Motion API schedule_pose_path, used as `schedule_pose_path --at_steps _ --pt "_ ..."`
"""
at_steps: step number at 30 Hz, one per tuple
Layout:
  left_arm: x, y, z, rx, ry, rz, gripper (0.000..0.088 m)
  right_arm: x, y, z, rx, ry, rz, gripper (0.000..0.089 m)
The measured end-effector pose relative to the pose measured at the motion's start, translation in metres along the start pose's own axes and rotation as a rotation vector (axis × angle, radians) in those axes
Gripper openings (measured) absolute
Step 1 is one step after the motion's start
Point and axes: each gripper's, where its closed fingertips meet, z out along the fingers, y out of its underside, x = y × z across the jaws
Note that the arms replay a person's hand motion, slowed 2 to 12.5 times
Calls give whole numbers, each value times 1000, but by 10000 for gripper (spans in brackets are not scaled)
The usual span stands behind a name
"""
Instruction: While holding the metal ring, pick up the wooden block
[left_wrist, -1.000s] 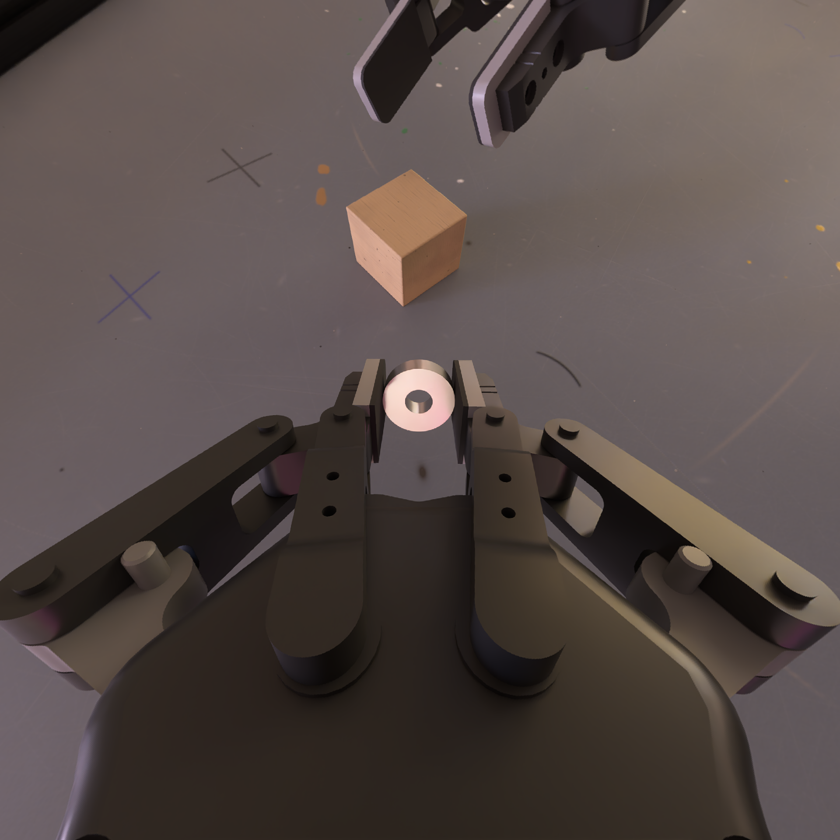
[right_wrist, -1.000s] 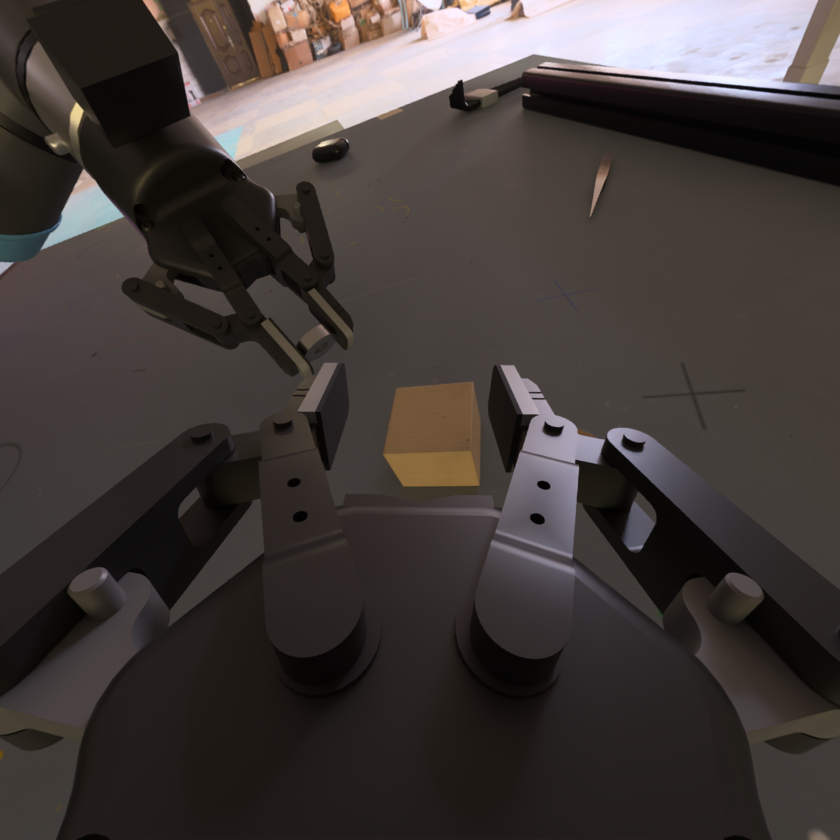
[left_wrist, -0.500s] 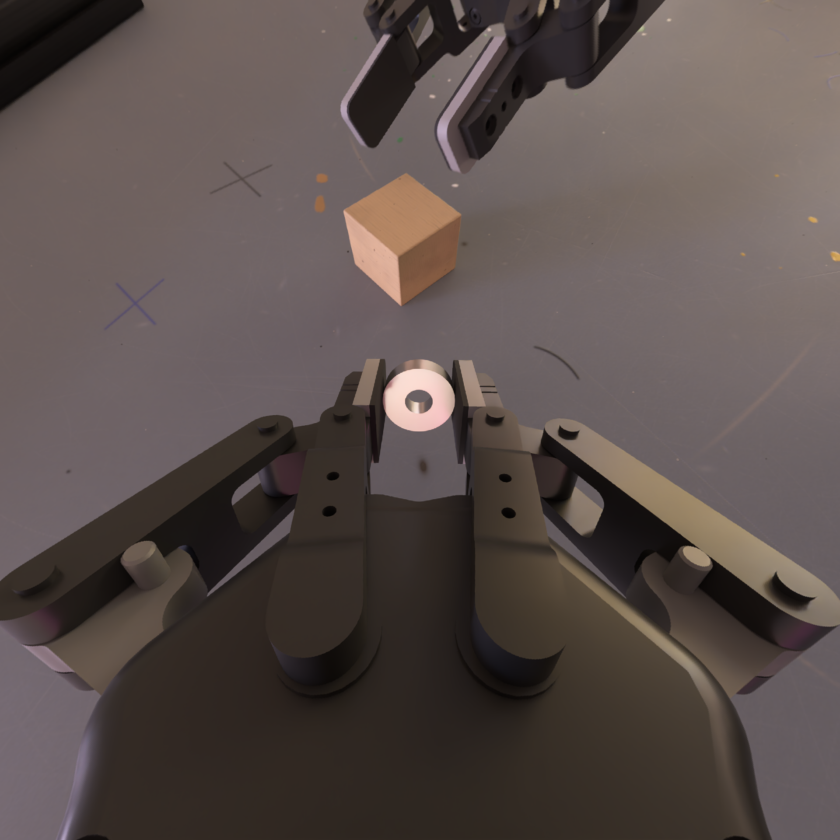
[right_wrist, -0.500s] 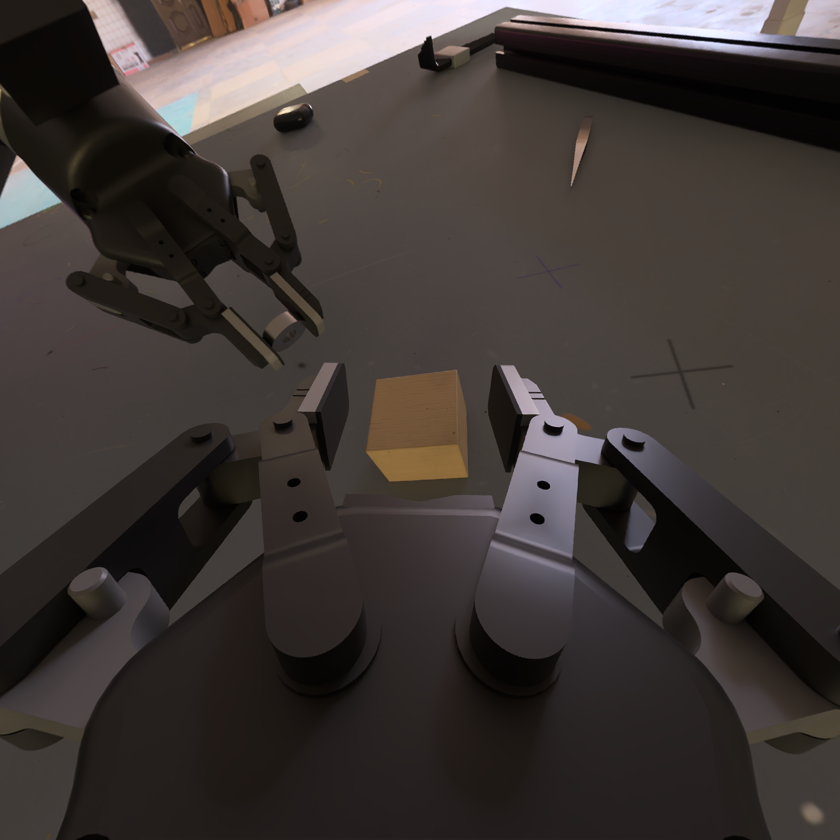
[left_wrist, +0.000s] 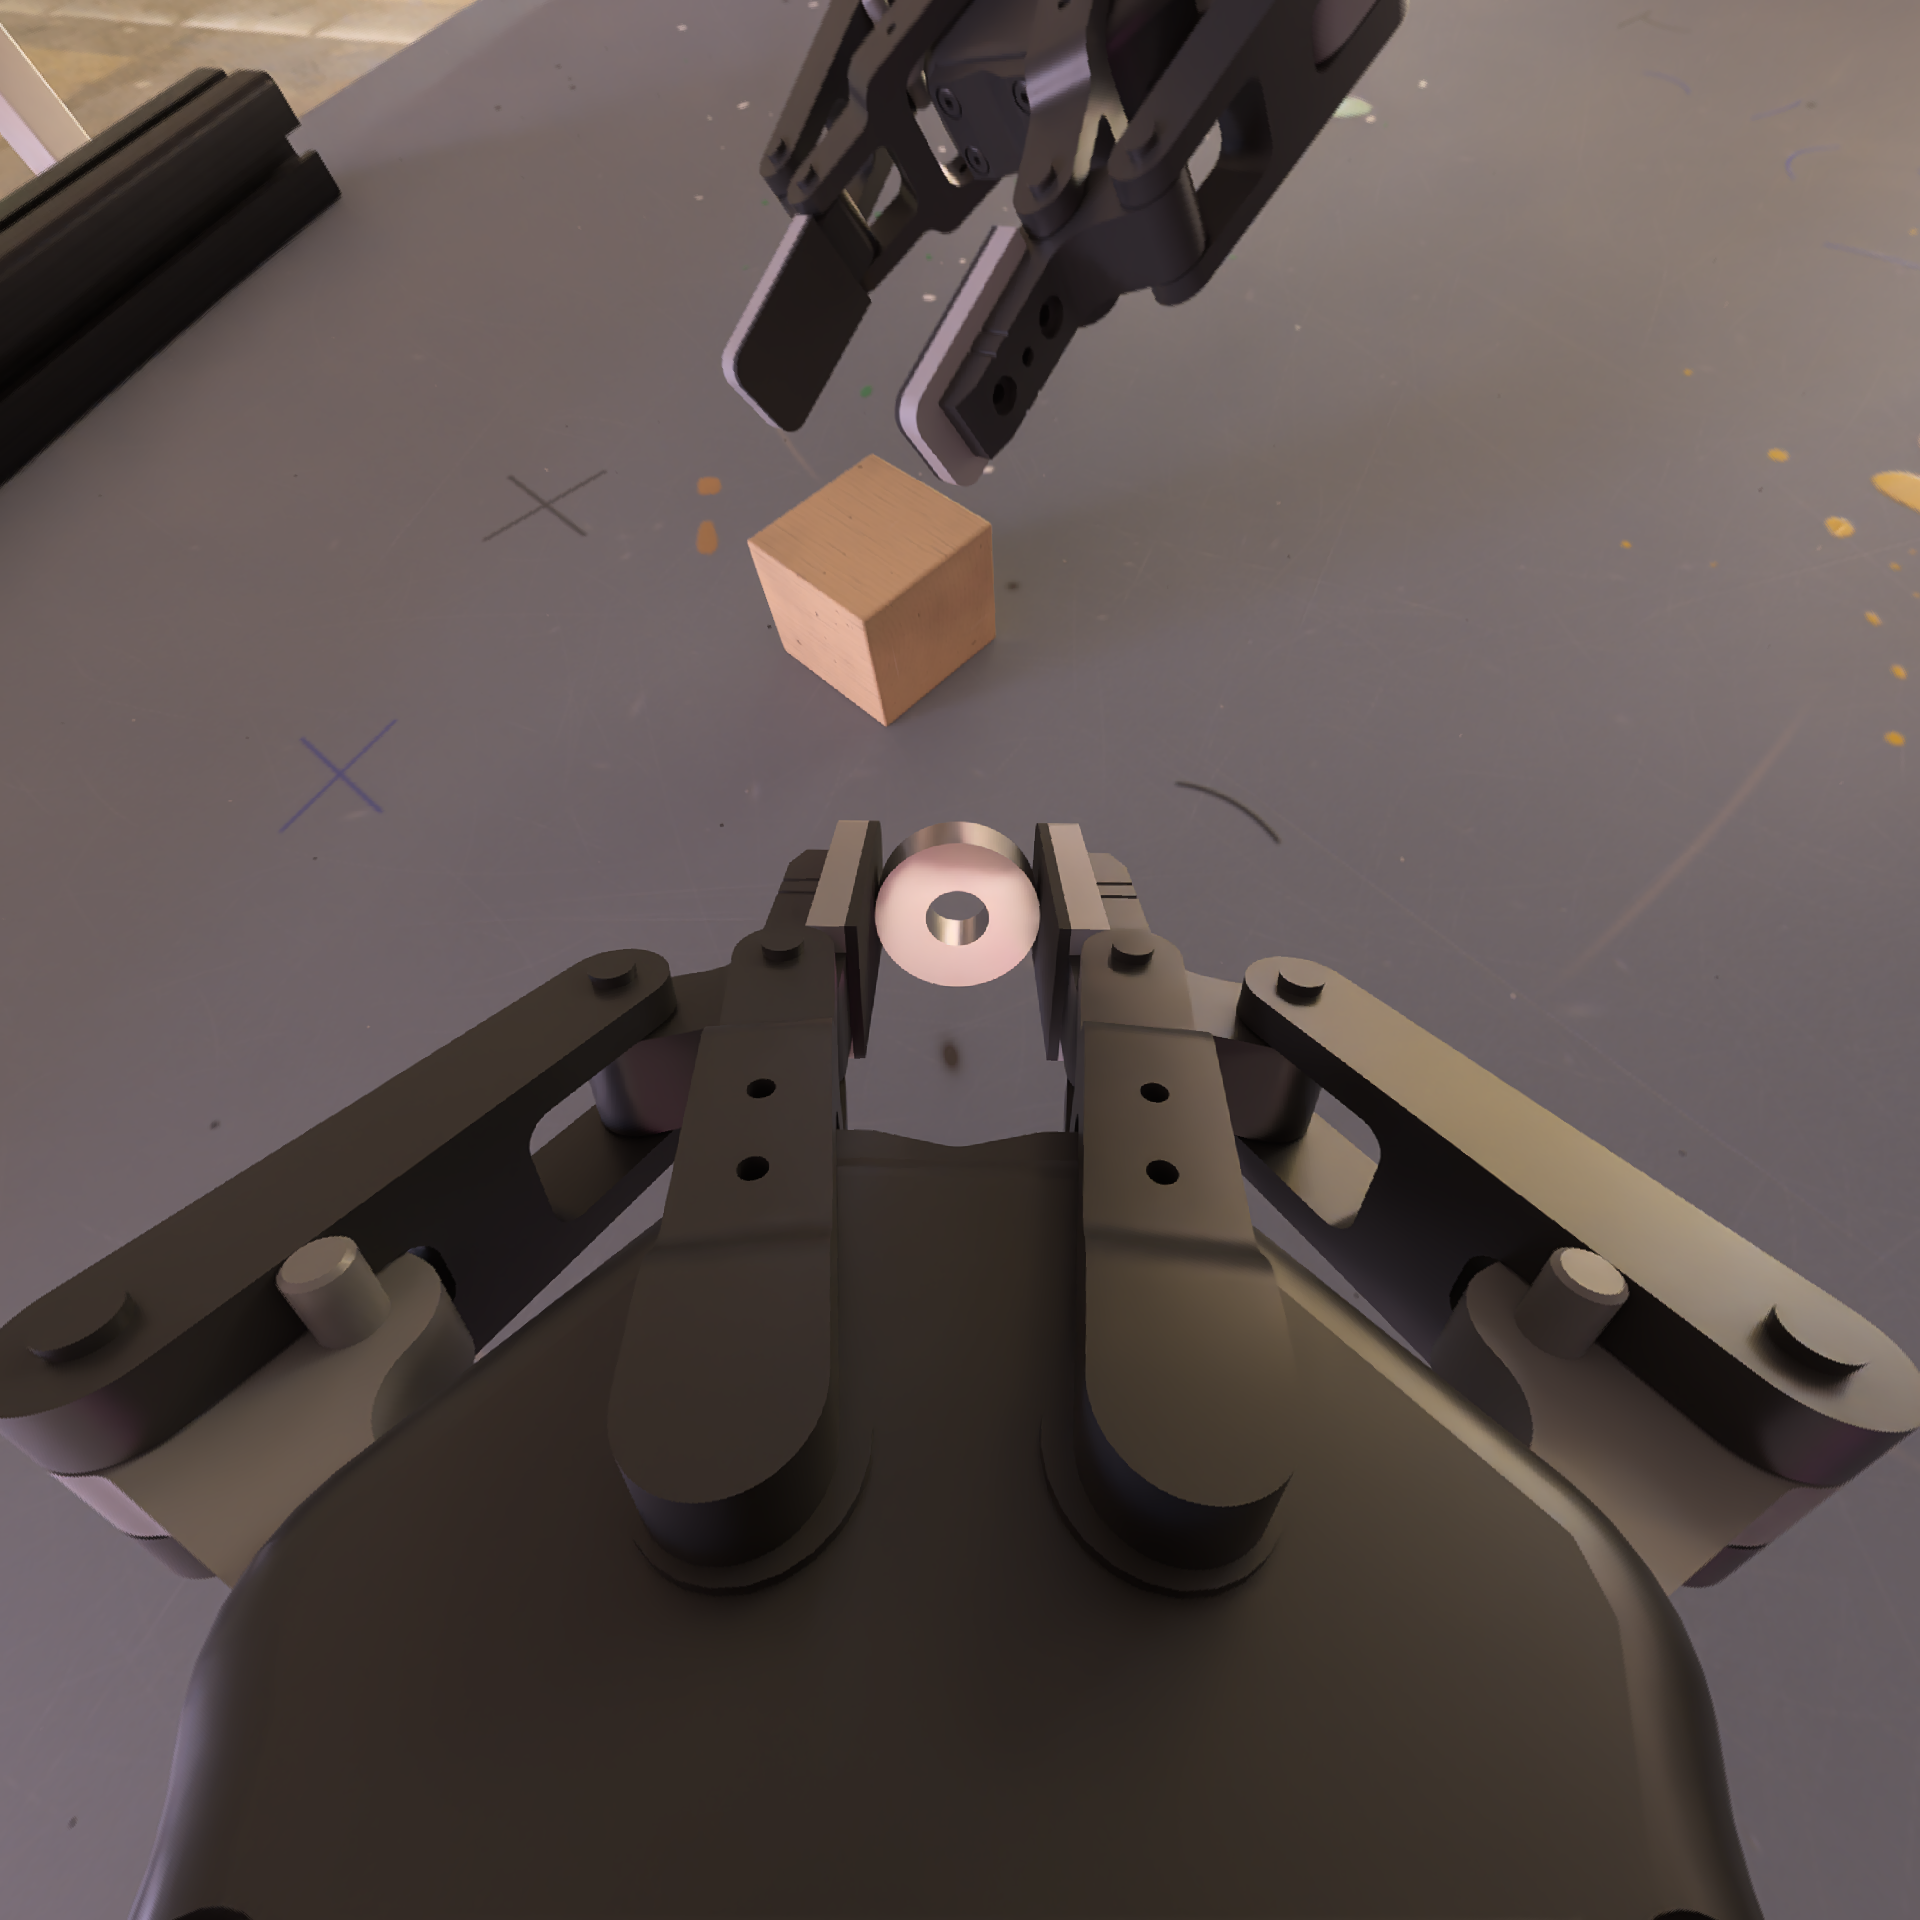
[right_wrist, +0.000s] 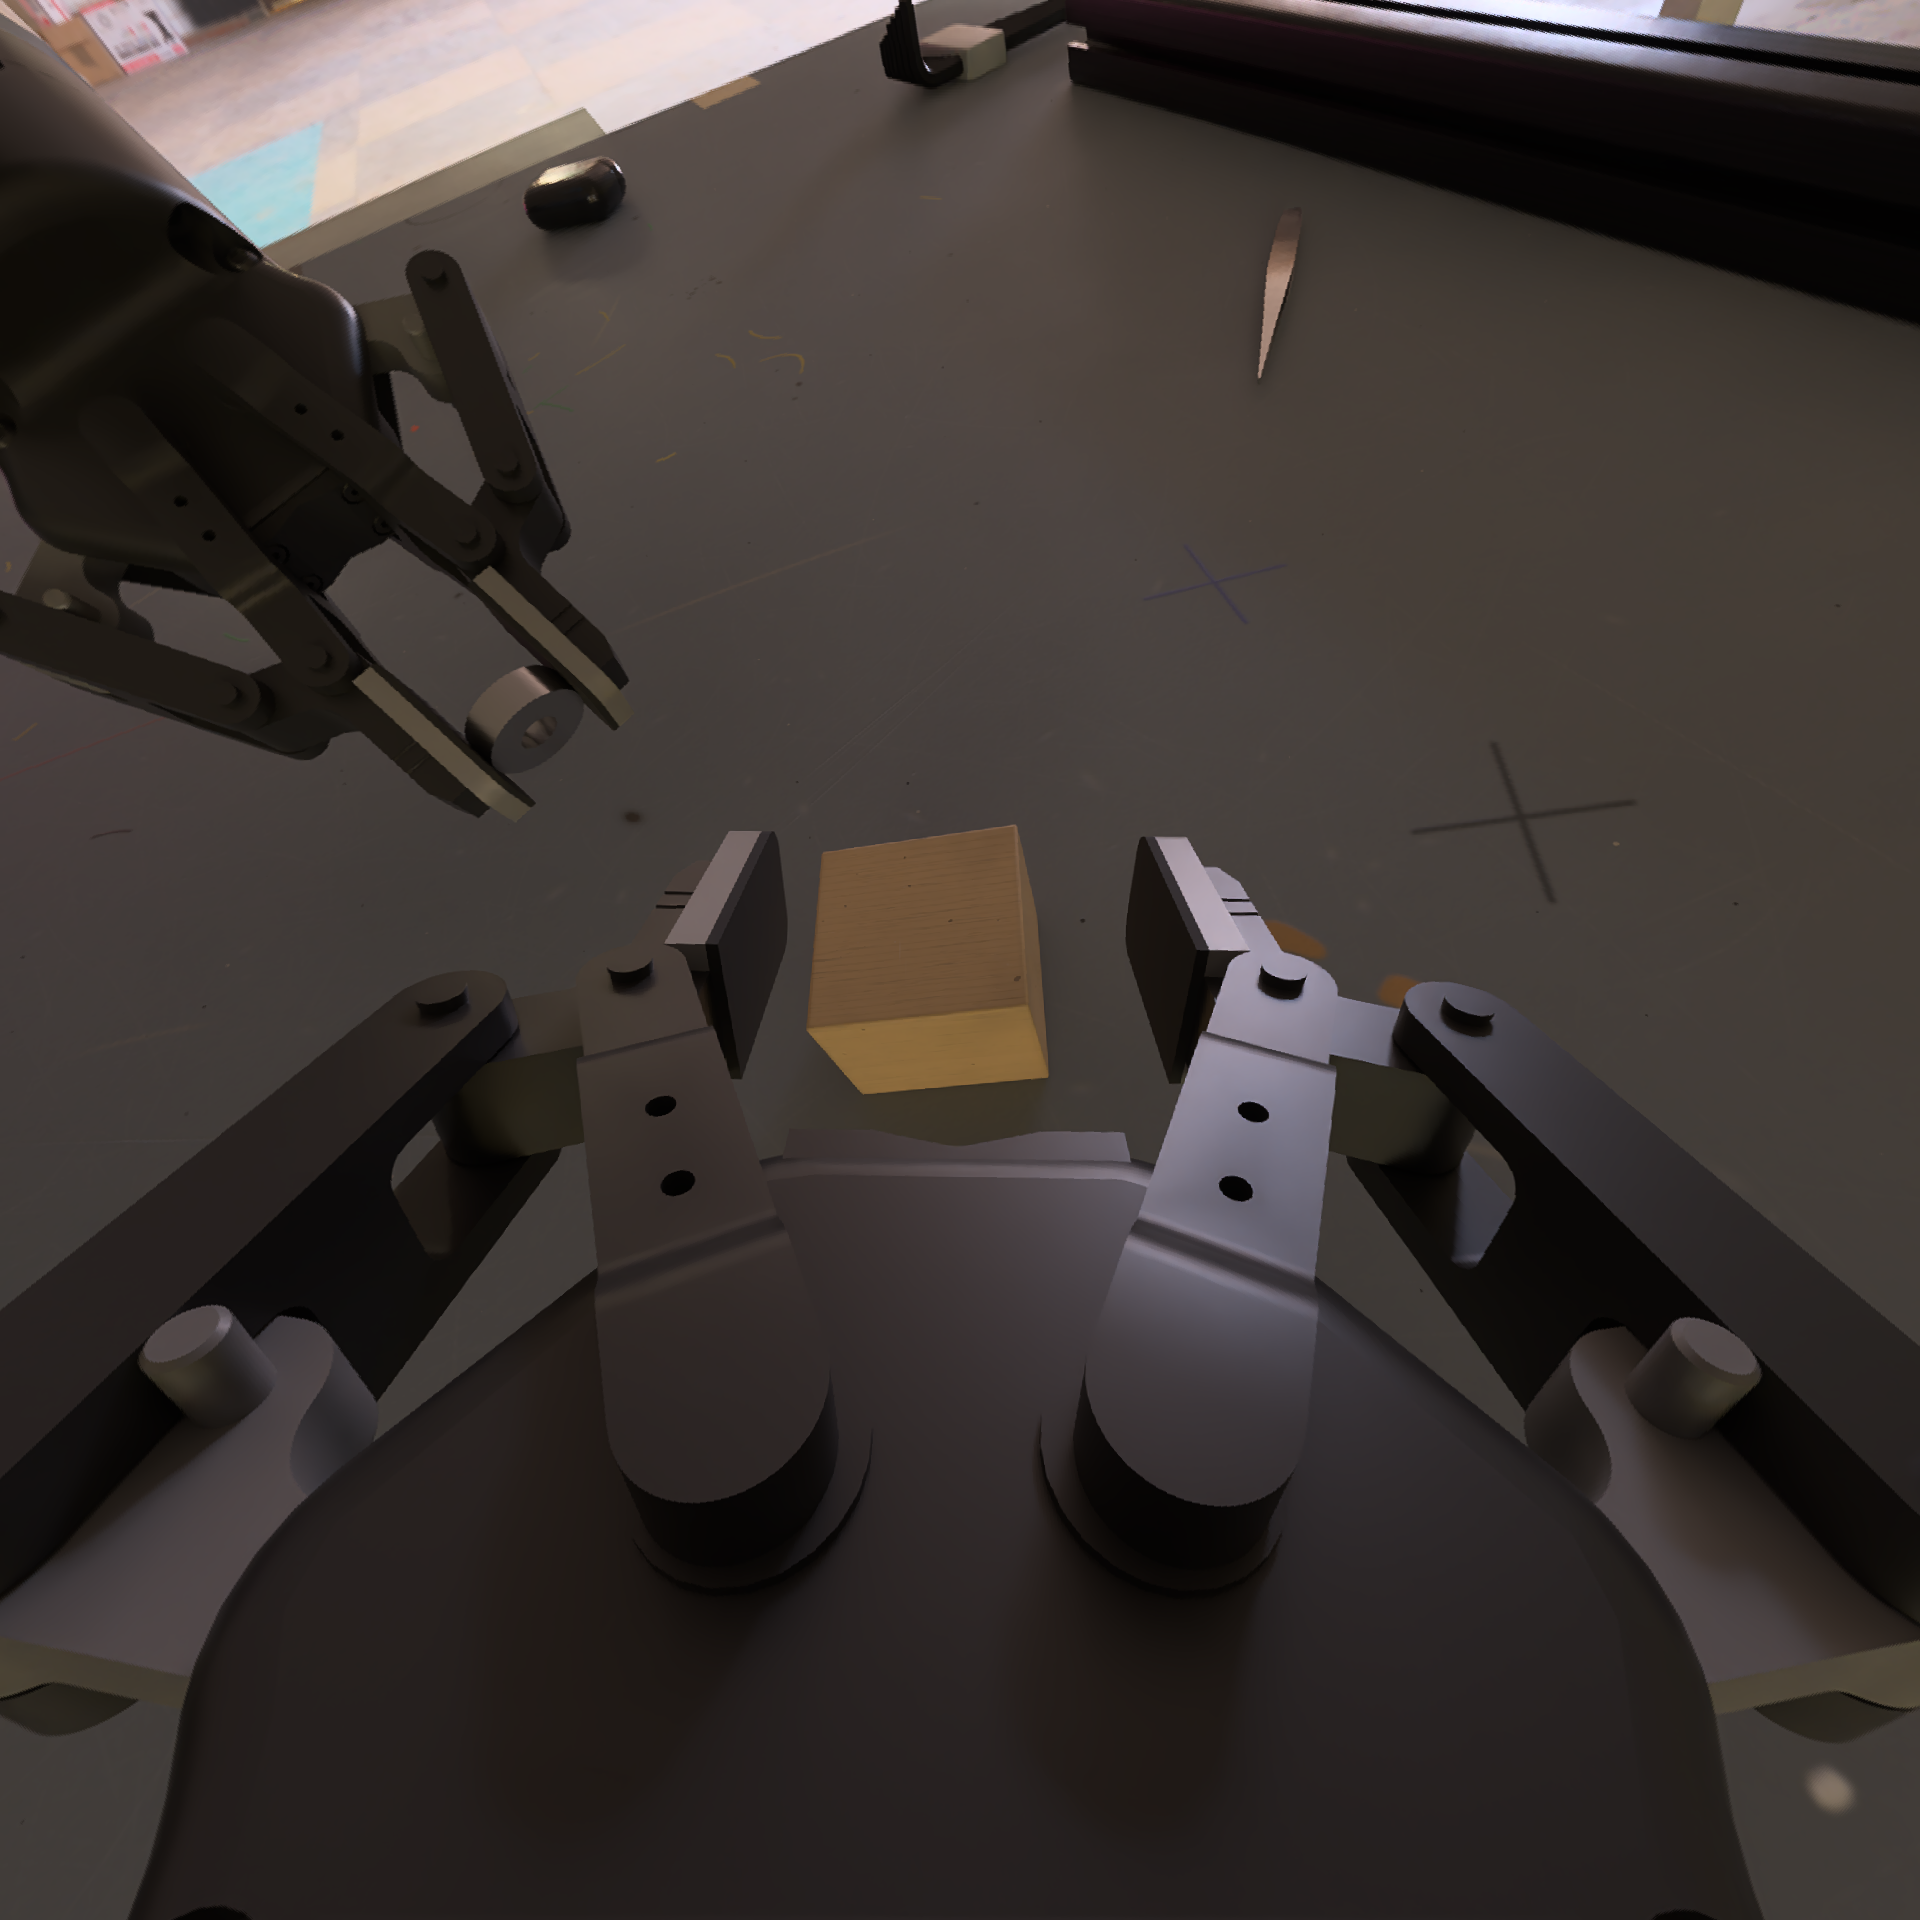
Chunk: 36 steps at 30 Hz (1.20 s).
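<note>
Metal ring (left_wrist: 957, 916) sits clamped between my left gripper (left_wrist: 957, 883) pads, off the table (left_wrist: 1455, 727). My right gripper (right_wrist: 956, 940) hangs spread wide over the block (right_wrist: 925, 951), which rests on the table between its pads, touching neither. My palm leaves the block's near foot in view; the ring's far face is unseen.

Tan wooden block (left_wrist: 873, 587), silvery metal ring (left_wrist: 957, 917), grey table (left_wrist: 1455, 727) with orange flecks.
</note>
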Motion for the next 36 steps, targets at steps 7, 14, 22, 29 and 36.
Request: schedule_pose_path --at_steps 7,14,22,29,36 --pt "-1 13 0 -73 -14 33 260 1 2 2 -19 4 14 613" --pt "2 16 3 -107 -12 65 260 0 6 5 -56 -16 24 628" --pt "3 26 6 -171 -17 94 260 -6 12 9 -120 -40 -9 631" --pt "3 25 7 -172 -16 76 260 -7 21 15 -195 -18 -56 604" --pt "0 26 6 -173 -23 45 260 -3 29 21 -265 44 -106 464"
